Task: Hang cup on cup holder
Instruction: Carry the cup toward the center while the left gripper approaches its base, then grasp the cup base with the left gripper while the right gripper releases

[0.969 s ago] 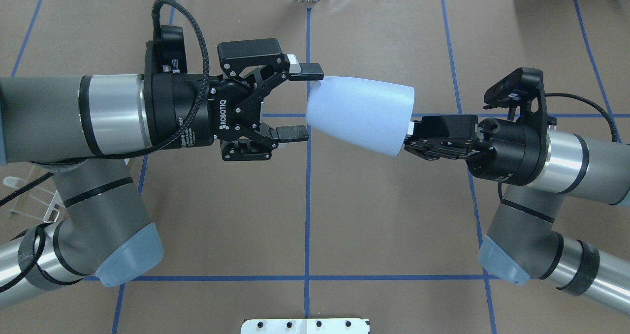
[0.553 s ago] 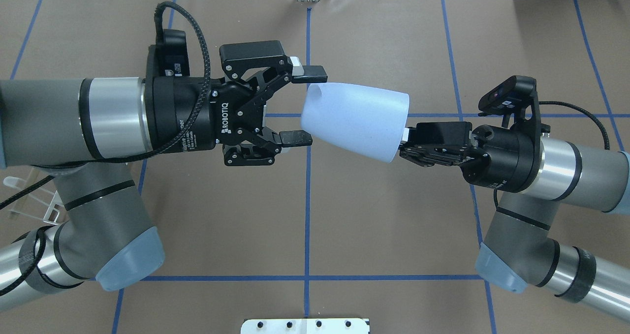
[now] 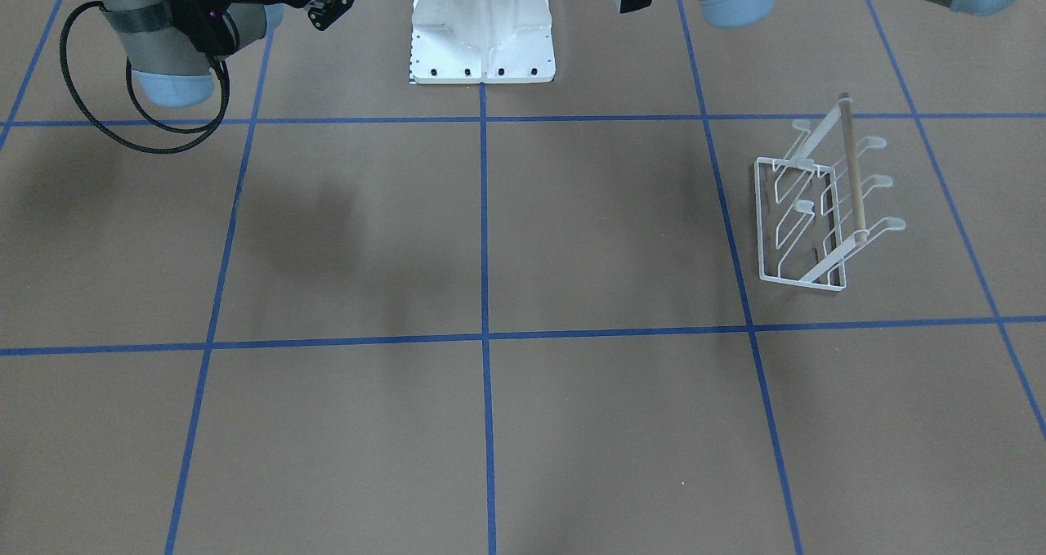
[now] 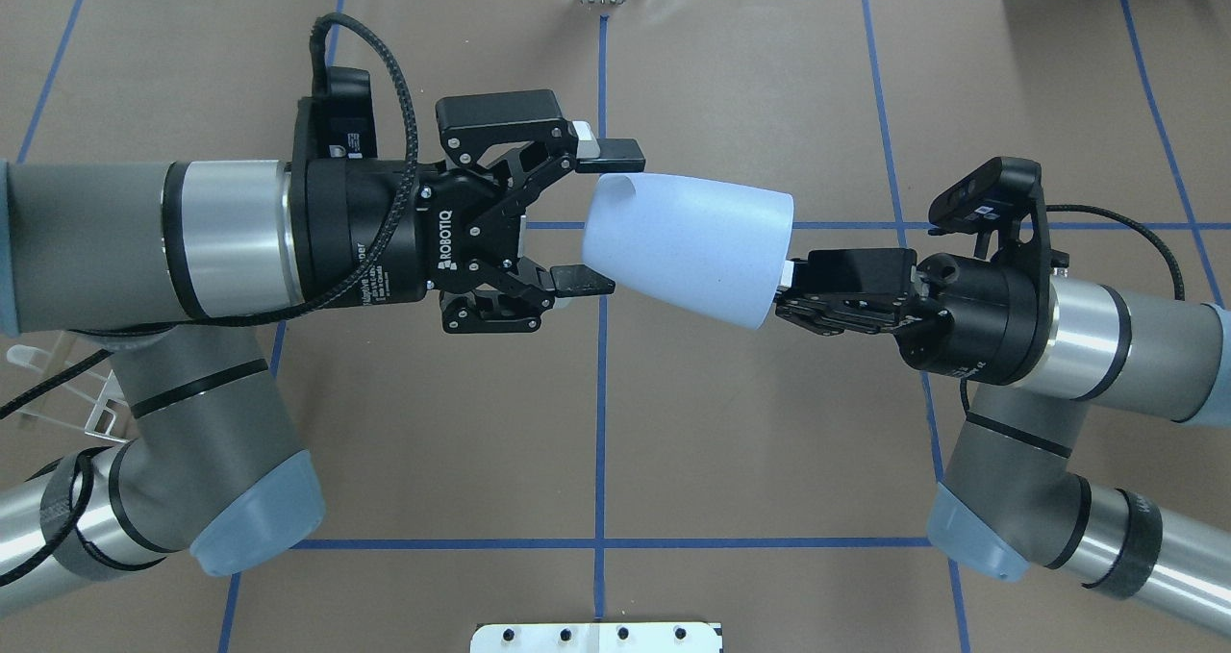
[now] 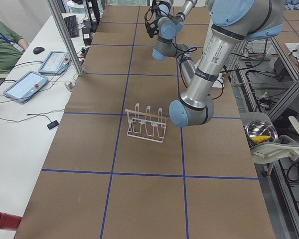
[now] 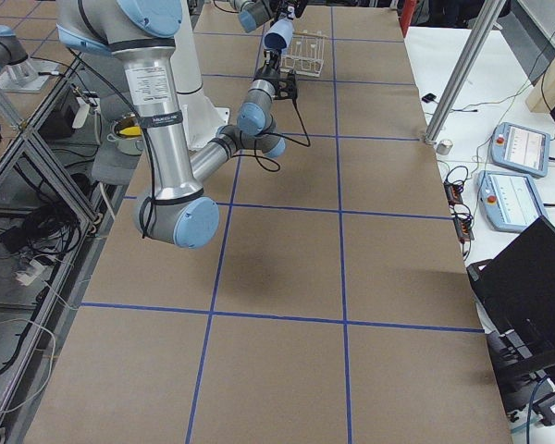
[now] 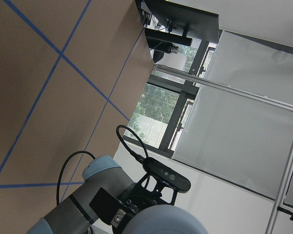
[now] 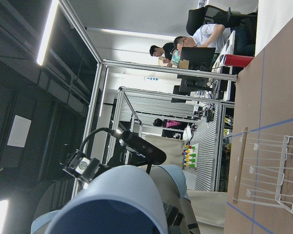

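The light blue-grey cup (image 4: 688, 244) lies sideways high above the table, between the two grippers. My right gripper (image 4: 791, 286) is shut on the cup's wide end. My left gripper (image 4: 625, 218) is open, with one finger on each side of the cup's narrow end, close to it or just touching. The cup also shows far off in the exterior right view (image 6: 277, 35) and close up in the right wrist view (image 8: 112, 200). The white wire cup holder (image 3: 805, 220) with its wooden rod stands on the table on the robot's left side (image 5: 147, 124), empty. My left arm mostly hides it in the overhead view (image 4: 67, 393).
The white robot pedestal (image 3: 482, 32) stands at the table's near edge. Blue tape lines cross the brown table top (image 3: 482, 334). A metal post (image 5: 65, 37) and tablets (image 5: 25, 84) stand by an operator's desk on the far side.
My right gripper has held the cup nearly still. My left gripper has hardly moved, and its open fingers still straddle the cup's narrow end.
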Controlling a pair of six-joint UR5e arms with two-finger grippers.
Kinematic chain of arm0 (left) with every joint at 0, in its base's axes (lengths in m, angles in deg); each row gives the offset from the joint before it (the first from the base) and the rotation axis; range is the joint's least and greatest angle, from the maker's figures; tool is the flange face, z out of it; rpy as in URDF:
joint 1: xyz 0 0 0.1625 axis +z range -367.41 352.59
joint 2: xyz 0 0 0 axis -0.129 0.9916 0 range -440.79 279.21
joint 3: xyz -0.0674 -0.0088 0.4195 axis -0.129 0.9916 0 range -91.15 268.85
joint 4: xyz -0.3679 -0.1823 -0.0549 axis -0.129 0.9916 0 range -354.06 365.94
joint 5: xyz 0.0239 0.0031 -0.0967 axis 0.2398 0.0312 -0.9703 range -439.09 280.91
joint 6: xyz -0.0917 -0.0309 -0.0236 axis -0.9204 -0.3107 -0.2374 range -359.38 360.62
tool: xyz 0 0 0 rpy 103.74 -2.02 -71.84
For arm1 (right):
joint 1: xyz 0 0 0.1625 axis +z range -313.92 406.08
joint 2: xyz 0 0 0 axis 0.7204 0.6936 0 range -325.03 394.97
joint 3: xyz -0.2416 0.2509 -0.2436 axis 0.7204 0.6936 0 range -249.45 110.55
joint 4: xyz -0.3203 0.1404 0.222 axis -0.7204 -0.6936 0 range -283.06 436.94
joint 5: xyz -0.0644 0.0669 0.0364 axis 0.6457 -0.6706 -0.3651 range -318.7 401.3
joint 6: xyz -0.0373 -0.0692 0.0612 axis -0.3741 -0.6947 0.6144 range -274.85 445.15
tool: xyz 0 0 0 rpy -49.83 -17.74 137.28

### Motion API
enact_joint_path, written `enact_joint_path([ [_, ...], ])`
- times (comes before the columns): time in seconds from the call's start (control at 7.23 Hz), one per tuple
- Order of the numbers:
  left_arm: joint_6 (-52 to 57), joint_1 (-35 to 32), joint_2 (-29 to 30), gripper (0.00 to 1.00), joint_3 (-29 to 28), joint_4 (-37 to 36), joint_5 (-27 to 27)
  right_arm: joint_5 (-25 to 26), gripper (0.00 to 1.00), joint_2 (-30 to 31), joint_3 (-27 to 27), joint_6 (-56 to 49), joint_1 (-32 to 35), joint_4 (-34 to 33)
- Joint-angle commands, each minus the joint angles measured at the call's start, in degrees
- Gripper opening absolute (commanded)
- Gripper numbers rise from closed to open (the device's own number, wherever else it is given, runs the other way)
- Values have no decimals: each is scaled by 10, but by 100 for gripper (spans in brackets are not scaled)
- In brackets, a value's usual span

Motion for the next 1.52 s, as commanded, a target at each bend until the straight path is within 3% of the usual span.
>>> enact_joint_path([
  [0.0,-4,4,0,98,2,-1,0,1,0,0,1,0,-1,0],
  [0.28,-8,6,0,91,2,-1,0,1,0,-1,1,0,-1,0],
  [0.42,-45,10,0,42,3,-1,1,10,0,-1,1,0,-1,0],
  [0.55,-83,10,0,0,6,-3,1,18,93,-1,1,1,-6,0],
  [0.69,-84,10,0,0,10,-1,1,26,100,-1,1,2,-9,0],
  [1.38,-74,3,-7,0,14,-2,2,39,100,13,-1,-6,-8,1],
])
